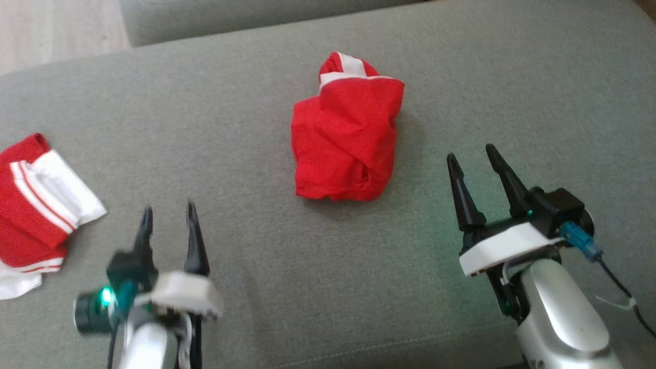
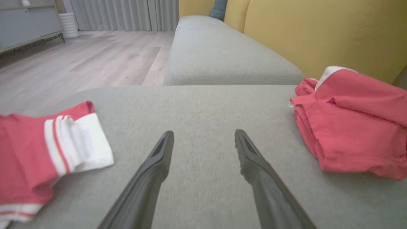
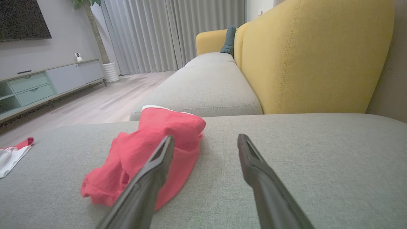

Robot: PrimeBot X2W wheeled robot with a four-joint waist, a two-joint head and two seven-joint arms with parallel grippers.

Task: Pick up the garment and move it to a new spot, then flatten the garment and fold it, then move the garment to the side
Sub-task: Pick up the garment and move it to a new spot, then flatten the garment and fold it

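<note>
A crumpled red garment [image 1: 346,138] with a white band at its top lies in a heap mid-cushion; it also appears at the right of the left wrist view [image 2: 353,133] and left of centre in the right wrist view [image 3: 149,156]. My left gripper [image 1: 169,209] [image 2: 203,135] is open over bare cushion, below and left of the heap. My right gripper [image 1: 471,154] [image 3: 205,138] is open to the heap's lower right, with nothing between its fingers. Neither gripper touches the cloth.
A second red garment with white stripes [image 1: 36,205] [image 2: 47,152] lies at the cushion's left edge. The grey sofa seat [image 1: 256,128] carries everything; a yellow backrest [image 3: 311,57] rises beyond. Wooden floor [image 2: 79,60] lies off to the left.
</note>
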